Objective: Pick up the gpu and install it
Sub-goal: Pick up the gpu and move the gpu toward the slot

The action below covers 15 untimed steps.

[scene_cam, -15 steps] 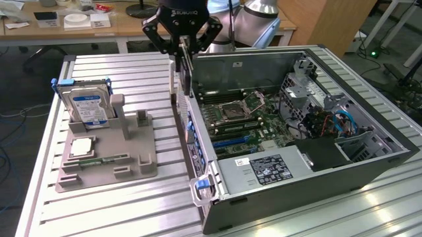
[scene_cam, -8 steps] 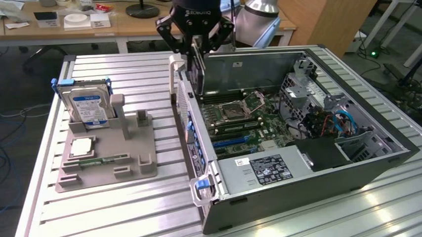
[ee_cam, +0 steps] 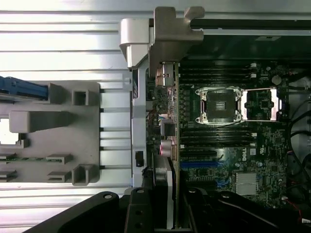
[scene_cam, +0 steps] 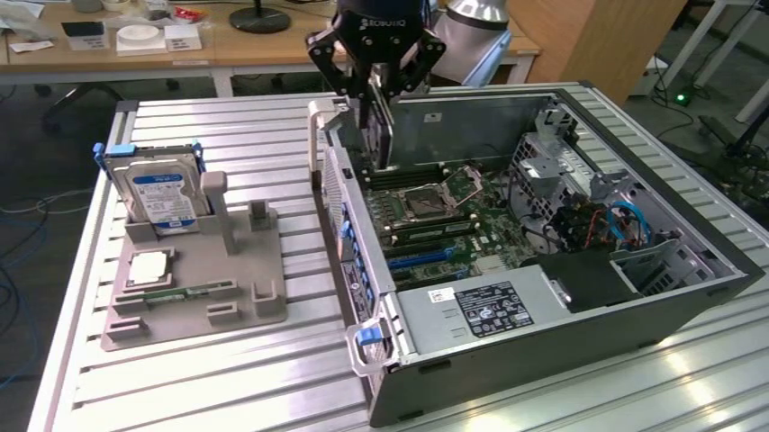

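Jaws are closing partway on the thin flat black gpu (scene_cam: 384, 135), so the black gripper (scene_cam: 382, 90) is gripping it by its upper edge near the top middle of the exterior view. The card is hanging edge-on with its long axis running level. Its lower edge is dipping just inside the rear of the open grey metal computer case (scene_cam: 565, 360), above the green motherboard (scene_cam: 463, 229). I'd say the whole thing is hinging on lining that lower edge up with the blue expansion slots (scene_cam: 420, 256), which are sitting lower in the frame than the card. The square silver CPU socket (scene_cam: 451, 191) is sitting close by. Over on the exterior view's left, a silver hard drive with a blue-white label (scene_cam: 162, 193) is standing in a grey plastic parts fixture (scene_cam: 193, 310), well apart from the action.

Wrist view next: the gripper (ee_cam: 165, 201) is pinching the gpu (ee_cam: 165, 131), seen edge-on, with its silvery bracket end farthest from the fingers. The card is running between the fixture (ee_cam: 87, 126) and the motherboard (ee_cam: 233, 160), right along the case wall.
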Each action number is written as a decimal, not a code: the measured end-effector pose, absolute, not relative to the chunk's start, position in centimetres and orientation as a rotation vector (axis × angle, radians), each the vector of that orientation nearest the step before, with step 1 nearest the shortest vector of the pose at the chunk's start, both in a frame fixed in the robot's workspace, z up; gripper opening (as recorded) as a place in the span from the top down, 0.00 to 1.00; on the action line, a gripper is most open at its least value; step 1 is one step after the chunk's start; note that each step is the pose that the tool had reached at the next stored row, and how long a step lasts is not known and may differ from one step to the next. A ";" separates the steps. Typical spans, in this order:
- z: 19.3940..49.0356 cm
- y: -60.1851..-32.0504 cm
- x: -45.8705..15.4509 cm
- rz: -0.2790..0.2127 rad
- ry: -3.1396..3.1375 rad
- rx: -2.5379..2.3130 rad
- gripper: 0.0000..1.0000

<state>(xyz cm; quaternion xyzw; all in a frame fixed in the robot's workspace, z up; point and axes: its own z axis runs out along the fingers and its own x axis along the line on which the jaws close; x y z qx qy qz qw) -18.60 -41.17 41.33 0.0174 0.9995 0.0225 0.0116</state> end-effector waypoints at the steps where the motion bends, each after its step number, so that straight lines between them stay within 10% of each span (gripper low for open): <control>1: 41.3 -41.2 -18.4 0.070 3.117 0.054 0.72; 15: 41.3 -41.2 -13.9 0.070 3.117 0.054 0.72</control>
